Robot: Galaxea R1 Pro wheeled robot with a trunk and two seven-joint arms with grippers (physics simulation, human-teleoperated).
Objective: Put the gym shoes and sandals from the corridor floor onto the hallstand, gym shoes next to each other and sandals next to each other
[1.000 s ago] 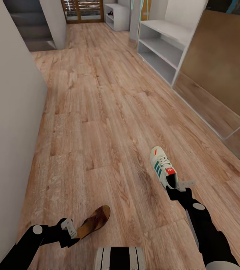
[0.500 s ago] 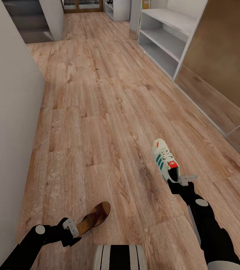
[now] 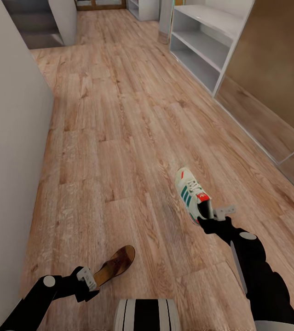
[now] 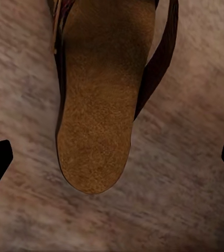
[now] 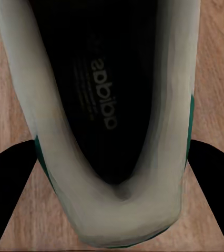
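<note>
Left gripper (image 3: 90, 279) low and forward, open around sandal (image 3: 114, 265), right gripper (image 3: 213, 216) extended, clamping gym shoe (image 3: 190, 193)

Camera layout: one head view, two wrist views.
Head: high, facing forward-down along corridor floor (image 3: 119, 115). Wrist cameras: very close, sharing its sandal (image 4: 99, 105) and gym shoe (image 5: 112, 131).

Green-striped white gym shoe (image 3: 190, 193), brown sandal (image 3: 114, 265)

Bright, even render; blurred wrist close-ups
</note>
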